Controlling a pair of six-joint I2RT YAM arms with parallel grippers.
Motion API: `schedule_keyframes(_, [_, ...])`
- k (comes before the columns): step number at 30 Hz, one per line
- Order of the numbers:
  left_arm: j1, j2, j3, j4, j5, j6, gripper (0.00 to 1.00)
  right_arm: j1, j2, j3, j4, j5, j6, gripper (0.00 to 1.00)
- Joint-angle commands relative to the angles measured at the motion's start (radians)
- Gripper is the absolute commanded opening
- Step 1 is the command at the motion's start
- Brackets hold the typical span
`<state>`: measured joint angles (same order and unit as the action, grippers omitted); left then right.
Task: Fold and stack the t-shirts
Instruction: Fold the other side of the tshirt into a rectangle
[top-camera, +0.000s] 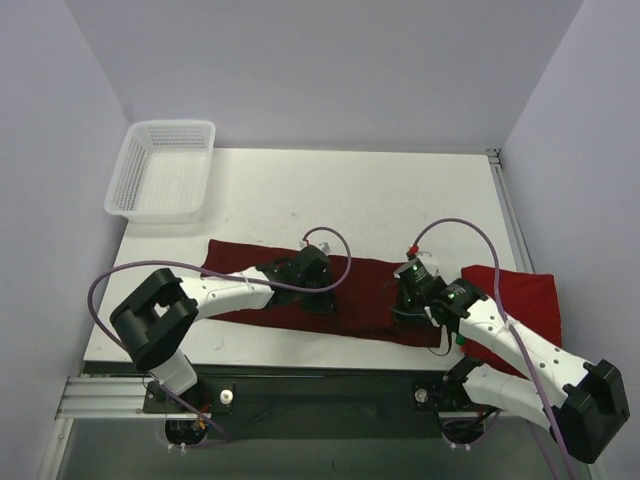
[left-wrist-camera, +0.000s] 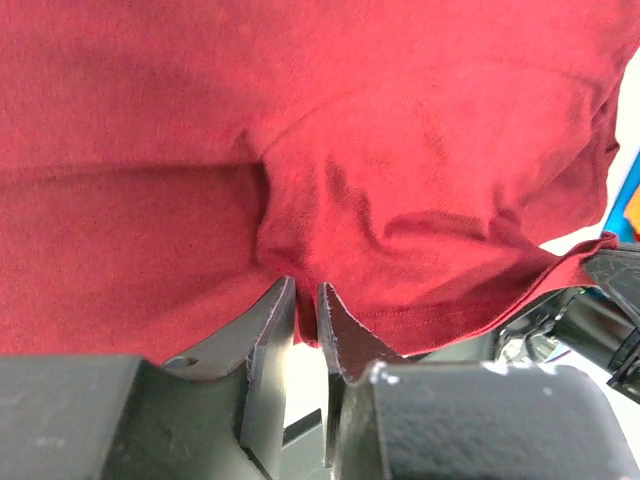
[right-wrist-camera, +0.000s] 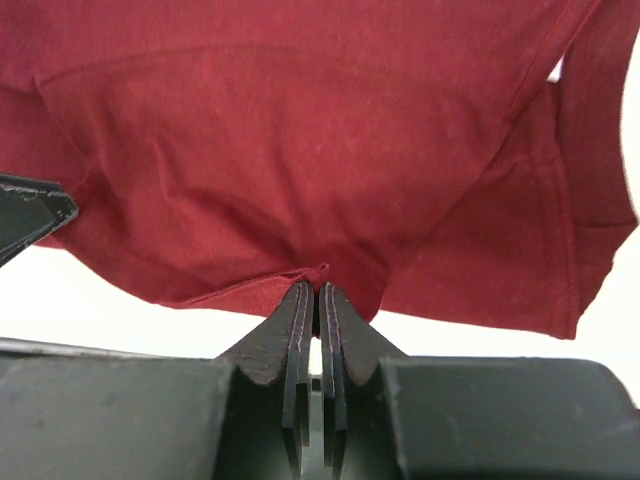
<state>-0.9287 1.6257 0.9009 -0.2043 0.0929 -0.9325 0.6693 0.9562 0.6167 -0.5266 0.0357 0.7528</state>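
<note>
Maroon shirt (top-camera: 365, 300) lies as a long band across the near half of the table (top-camera: 400, 200), both arms down on it. L gripper (left-wrist-camera: 306, 290) is mid-band, jaws a slit apart w/ hem in the gap; can't tell if it bites. R gripper (right-wrist-camera: 310, 288) is near the band's right end, jaws together, pinching the hem. Red shirt (top-camera: 525, 300) lies folded at the table's right edge. White basket (top-camera: 172, 124) is at the far-left corner, well apart.

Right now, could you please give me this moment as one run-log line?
maroon t-shirt on table; right hand shut on its near hem; left hand at hem, jaws slightly apart, grip unclear
</note>
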Motion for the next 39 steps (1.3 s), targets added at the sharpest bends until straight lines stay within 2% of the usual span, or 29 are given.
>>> schedule_keyframes(1, [0.016,0.016,0.073,-0.027,0.013,0.018,0.26,-0.004,0.048,0.057,-0.023,0.090,-0.026,0.00])
schedule_keyframes(14, [0.102,0.066,0.127,-0.024,0.037,0.029,0.30,-0.086,0.096,0.034,-0.003,0.153,-0.030,0.00])
schedule_keyframes(16, [0.102,0.059,0.128,-0.015,0.039,0.047,0.35,-0.102,0.101,0.023,0.019,0.136,-0.036,0.00])
schedule_keyframes(17, [0.102,0.054,0.128,-0.011,0.047,0.057,0.41,-0.105,0.108,0.021,0.026,0.133,-0.040,0.00])
schedule_keyframes(20, [0.090,0.046,0.132,-0.030,0.061,0.099,0.46,-0.117,0.122,0.012,0.043,0.119,-0.043,0.00])
schedule_keyframes(22, [0.077,0.016,0.107,-0.041,0.041,0.127,0.53,-0.123,0.134,0.006,0.060,0.115,-0.047,0.00])
schedule_keyframes(24, [0.068,-0.004,0.070,-0.034,0.079,0.135,0.59,-0.138,0.142,0.000,0.073,0.104,-0.047,0.00])
schedule_keyframes(32, [-0.007,-0.053,-0.031,0.008,0.082,0.086,0.64,-0.165,0.157,-0.003,0.102,0.072,-0.053,0.00])
schedule_keyframes(35, [-0.030,-0.050,-0.057,0.081,0.108,0.069,0.69,-0.166,0.164,-0.006,0.108,0.066,-0.055,0.00])
schedule_keyframes(39, [-0.047,-0.032,-0.062,0.172,0.137,0.031,0.70,-0.169,0.165,-0.014,0.114,0.063,-0.053,0.00])
